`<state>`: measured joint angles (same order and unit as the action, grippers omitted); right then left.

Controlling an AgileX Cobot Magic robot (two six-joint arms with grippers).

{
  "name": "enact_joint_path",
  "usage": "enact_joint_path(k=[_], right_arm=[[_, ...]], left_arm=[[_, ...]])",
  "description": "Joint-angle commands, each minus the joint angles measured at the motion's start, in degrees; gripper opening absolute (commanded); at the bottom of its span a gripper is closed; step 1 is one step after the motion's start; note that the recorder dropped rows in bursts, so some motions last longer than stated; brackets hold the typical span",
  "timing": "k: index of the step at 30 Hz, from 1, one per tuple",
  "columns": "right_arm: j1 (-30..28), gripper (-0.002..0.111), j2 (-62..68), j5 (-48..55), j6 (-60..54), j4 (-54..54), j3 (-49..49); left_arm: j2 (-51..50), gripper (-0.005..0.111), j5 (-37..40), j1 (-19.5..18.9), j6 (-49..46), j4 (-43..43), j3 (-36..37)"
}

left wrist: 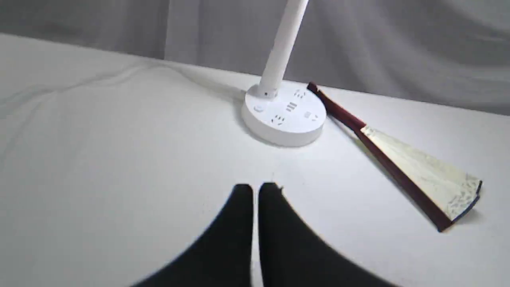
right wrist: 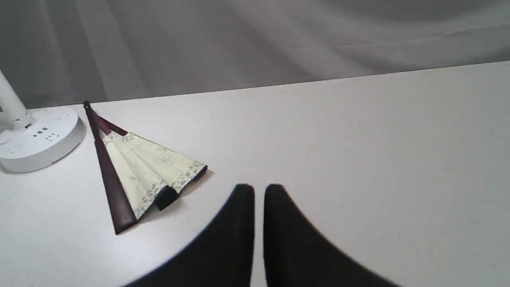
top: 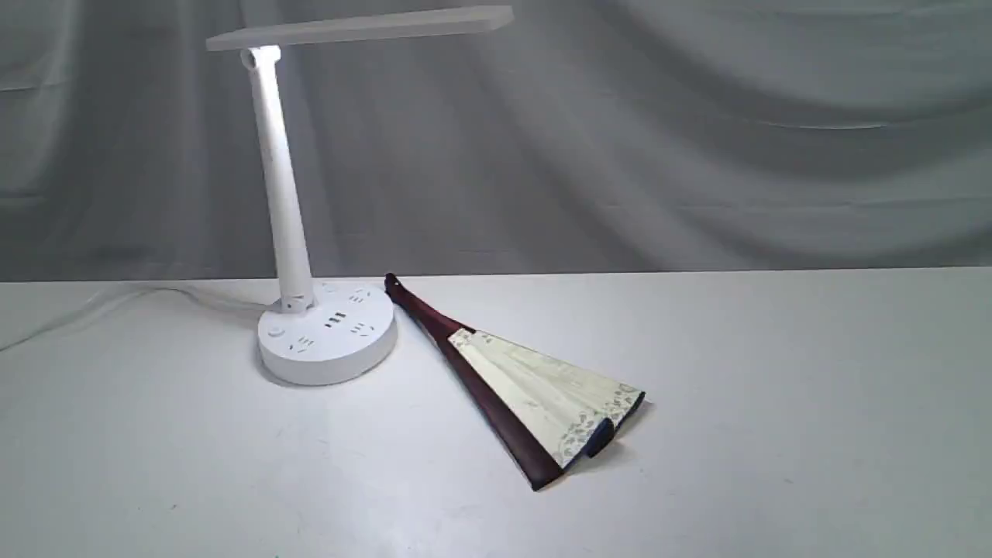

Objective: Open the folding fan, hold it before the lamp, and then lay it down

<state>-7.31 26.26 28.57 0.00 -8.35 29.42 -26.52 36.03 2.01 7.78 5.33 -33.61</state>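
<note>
Exterior view: folding fan lies part-open on the counter, pivot just beside the lamp base. Opening step not begun; left gripper and right gripper fingers near together, holding nothing. Next: spread fingers, reach both guards

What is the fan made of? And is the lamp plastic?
The folding fan looks like cream paper: its leaf is thin, pleated and matte, with a printed border. Its dark maroon sticks have a slight sheen, probably varnished wood, though I cannot be sure. The lamp looks like smooth white plastic: its round base has moulded sockets and a soft shine.
</note>
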Motion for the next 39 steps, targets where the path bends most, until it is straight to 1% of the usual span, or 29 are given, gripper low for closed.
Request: enact_joint_path(k=[1,5,9,12,16,18,20,22,27,30,32,34,36,39], right_arm=[[-0.06,0.020,4.97,-0.29,-1.77,-0.23,3.60],[-0.06,0.034,10.38,0.42,-4.87,-1.70,7.58],[-0.06,0.039,16.46,3.08,-10.97,-5.78,11.50],[-0.06,0.041,21.85,5.67,-12.87,-8.23,14.33],[-0.06,0.041,28.30,6.92,-16.59,-12.22,17.69],[-0.06,0.041,31.51,6.92,-19.89,-16.87,19.08],[-0.06,0.041,34.22,6.92,-23.10,-21.29,20.08],[0.21,0.041,36.86,6.92,-25.39,-23.43,20.93],[5.23,0.041,44.24,7.59,-26.13,-22.11,24.08],[8.09,0.041,48.37,7.72,-26.13,-21.64,26.31],[9.32,0.041,51.02,7.83,-26.03,-21.62,28.10],[10.64,0.041,53.76,8.55,-25.31,-21.37,30.20],[11.95,0.041,57.23,8.90,-24.60,-20.76,33.00],[13.39,0.041,61.94,8.99,-23.54,-19.62,36.30]], left_arm=[[-5.44,0.006,-0.41,0.29,-0.81,0.00,-0.39],[-12.12,0.014,-0.19,0.29,-0.94,0.23,-0.70],[-17.43,0.023,0.14,0.29,-3.86,0.23,-2.12],[-20.46,0.023,0.95,0.29,-4.63,0.37,-3.70],[-25.59,0.023,4.77,0.29,-11.39,4.08,-7.40],[-28.38,0.023,5.87,0.29,-14.16,5.33,-9.36],[-30.87,0.023,6.99,0.29,-14.27,5.48,-11.06],[-33.44,0.023,8.45,0.29,-14.27,5.48,-12.69],[-40.14,0.017,10.87,0.45,-14.16,6.54,-16.09],[-42.71,0.015,10.87,3.27,-14.16,4.98,-16.61],[-44.51,0.015,10.70,6.11,-14.16,2.95,-16.67],[-46.30,0.015,10.24,9.44,-11.93,-0.82,-16.67],[-48.07,0.015,10.10,12.35,-7.16,-6.21,-16.67],[-50.22,0.015,9.73,15.46,-3.63,-12.22,-16.67]])
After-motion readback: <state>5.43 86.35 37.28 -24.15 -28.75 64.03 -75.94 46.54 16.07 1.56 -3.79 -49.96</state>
